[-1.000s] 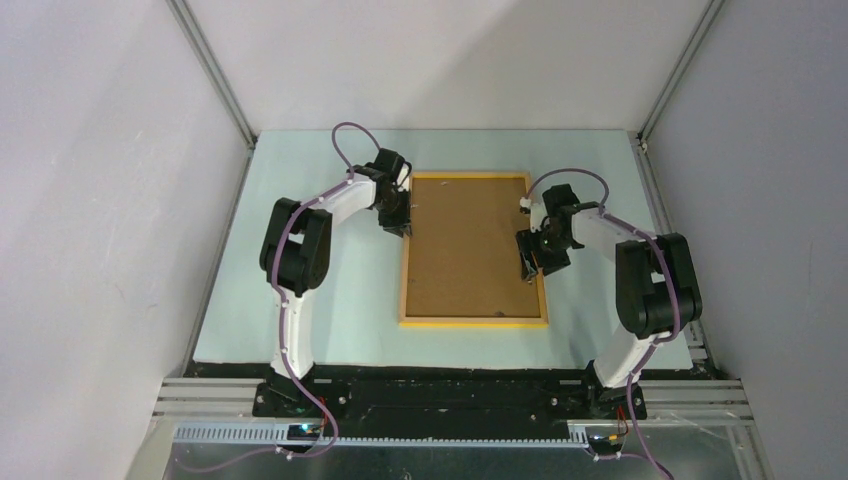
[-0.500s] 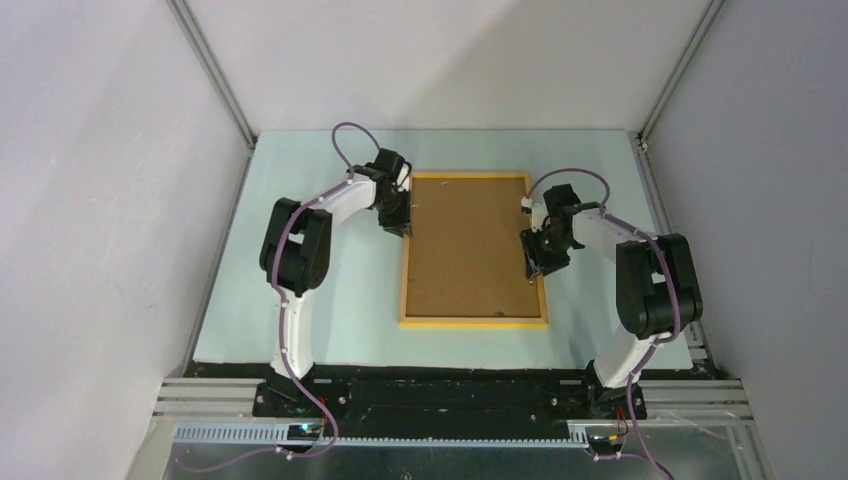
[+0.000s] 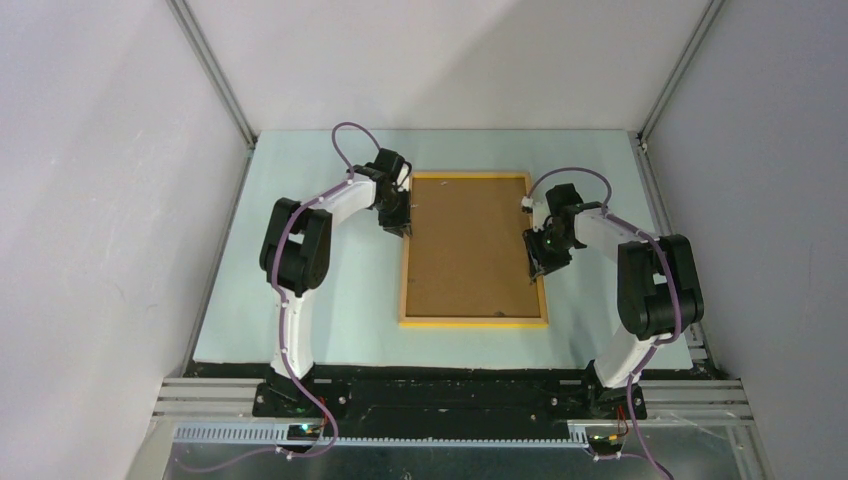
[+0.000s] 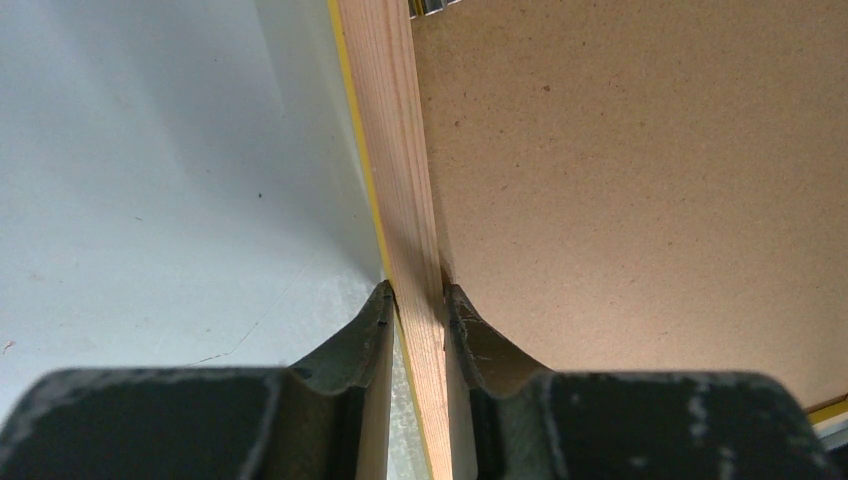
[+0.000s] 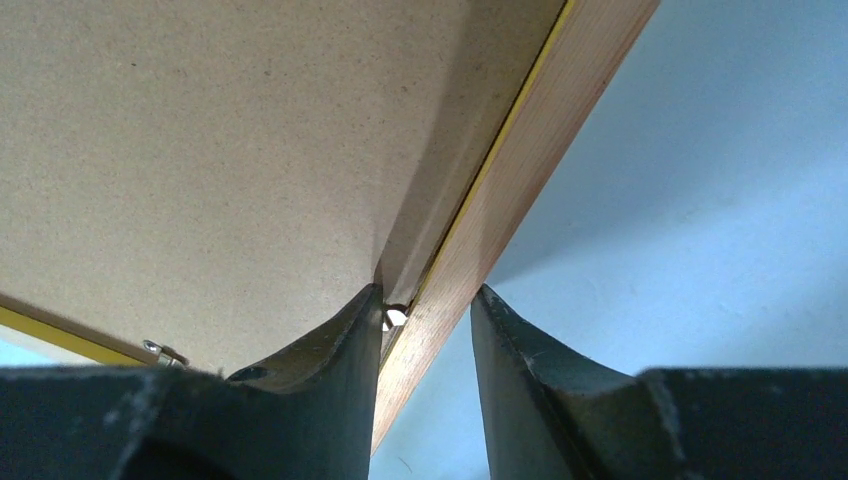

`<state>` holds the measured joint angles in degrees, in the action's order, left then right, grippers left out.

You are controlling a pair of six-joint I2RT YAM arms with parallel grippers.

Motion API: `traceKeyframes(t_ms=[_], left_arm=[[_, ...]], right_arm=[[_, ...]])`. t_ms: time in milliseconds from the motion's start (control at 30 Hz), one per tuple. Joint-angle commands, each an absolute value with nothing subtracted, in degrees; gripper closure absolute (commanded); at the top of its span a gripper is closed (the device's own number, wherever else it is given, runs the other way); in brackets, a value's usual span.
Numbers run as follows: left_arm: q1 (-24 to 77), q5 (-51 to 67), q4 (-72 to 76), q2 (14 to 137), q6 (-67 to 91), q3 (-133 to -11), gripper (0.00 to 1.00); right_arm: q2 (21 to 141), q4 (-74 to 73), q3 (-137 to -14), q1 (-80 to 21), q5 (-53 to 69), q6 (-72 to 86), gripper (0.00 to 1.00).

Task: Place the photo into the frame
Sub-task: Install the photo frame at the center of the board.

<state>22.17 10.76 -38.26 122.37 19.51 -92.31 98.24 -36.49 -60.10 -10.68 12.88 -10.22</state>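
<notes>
The right tool (image 3: 538,262) edges outward from over the brown panel (image 3: 468,245) to the frame (image 3: 472,322)'s right rail, right of centre, its jaws drawing narrower astride the wood.

Grained wooden frame (image 4: 405,150); matt, speckled fibreboard backing (image 4: 620,180).

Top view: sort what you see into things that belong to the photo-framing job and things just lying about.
Belongs to the job:
- frame, lying back side up
- backing board, sitting in it
- left end effector, clamped on the frame's left rail
- right end effector, open astride the right rail

Just lying about:
- nothing loose shows, only the table underneath
- the photo is not in view
</notes>
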Motion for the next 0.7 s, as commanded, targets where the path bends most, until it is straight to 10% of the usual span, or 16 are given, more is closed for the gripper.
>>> traceKeyframes(t_ms=[0, 667], left_arm=[[23.5, 12.4, -38.3, 123.0, 19.5, -91.2, 1.0], [23.4, 12.3, -38.2, 123.0, 19.4, -91.2, 1.0]], right_arm=[[97.4, -38.1, -59.4, -11.1, 14.5, -13.5, 0.58], [97.8, -39.2, -58.8, -10.9, 15.7, -18.8, 0.59]])
